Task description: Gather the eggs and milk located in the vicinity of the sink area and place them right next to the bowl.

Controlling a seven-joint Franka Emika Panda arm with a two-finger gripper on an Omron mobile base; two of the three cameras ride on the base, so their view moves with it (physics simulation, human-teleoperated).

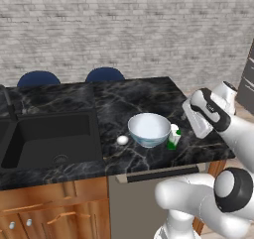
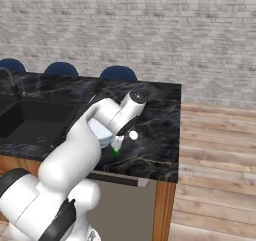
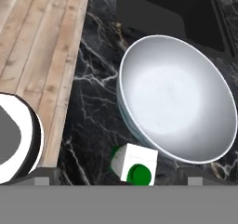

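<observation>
Milk carton (image 1: 173, 136) upright at frame centre-right, touching the bowl's (image 1: 149, 129) right side. Egg (image 1: 122, 140) just beside the bowl's left. Sink (image 1: 47, 139) at left edge, well apart. Gripper (image 3: 118, 172) wide open, holding nothing, above the carton (image 3: 135, 165) at the hand view's bottom centre.

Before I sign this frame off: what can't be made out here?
- egg: clear in the left base view; in the right base view the arm covers that spot.
- bowl: right base view shows a sliver behind the arm.
- milk: hand view shows its top, base cut off.
- sink: left basin cropped by the frame edge.
</observation>
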